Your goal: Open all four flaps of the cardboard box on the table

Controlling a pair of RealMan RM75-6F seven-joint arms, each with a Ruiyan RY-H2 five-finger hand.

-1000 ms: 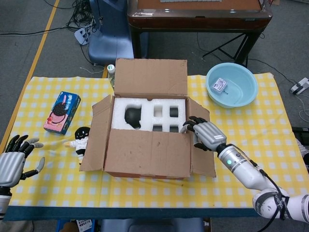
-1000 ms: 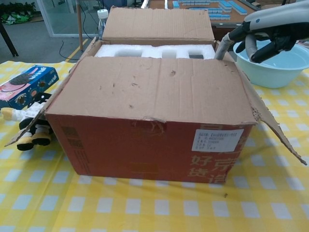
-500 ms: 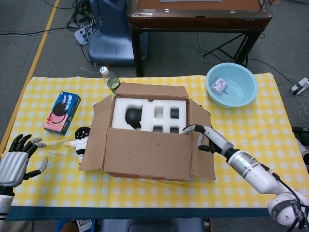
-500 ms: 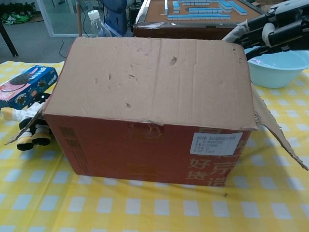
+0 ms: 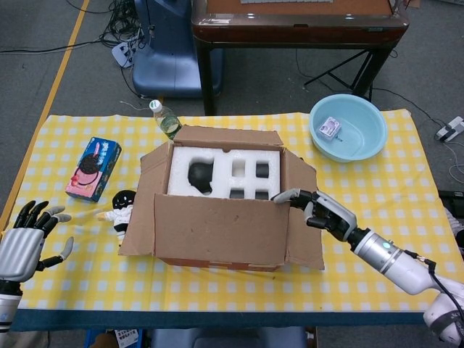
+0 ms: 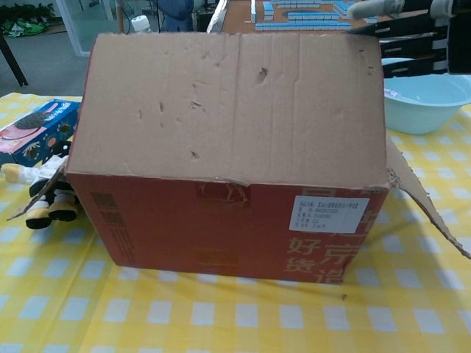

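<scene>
The cardboard box stands mid-table, with white foam showing inside. Its back flap is folded outward, and the left flap and right flap hang open. The front flap stands almost upright; in the chest view this front flap hides the inside above the red box wall. My right hand reaches to that flap's upper right corner, fingers stretched against its inner side; the right hand shows at the top right. My left hand hovers open above the table's left edge.
A blue cookie box and a small doll lie left of the box. A bottle stands behind it. A light blue basin holding a small packet sits at the back right. The yellow checked tablecloth covers the table.
The back flap dropped from upright to folded outward, baring the bottle. My right hand moved up and the front flap rose from leaning over the box to nearly upright.
</scene>
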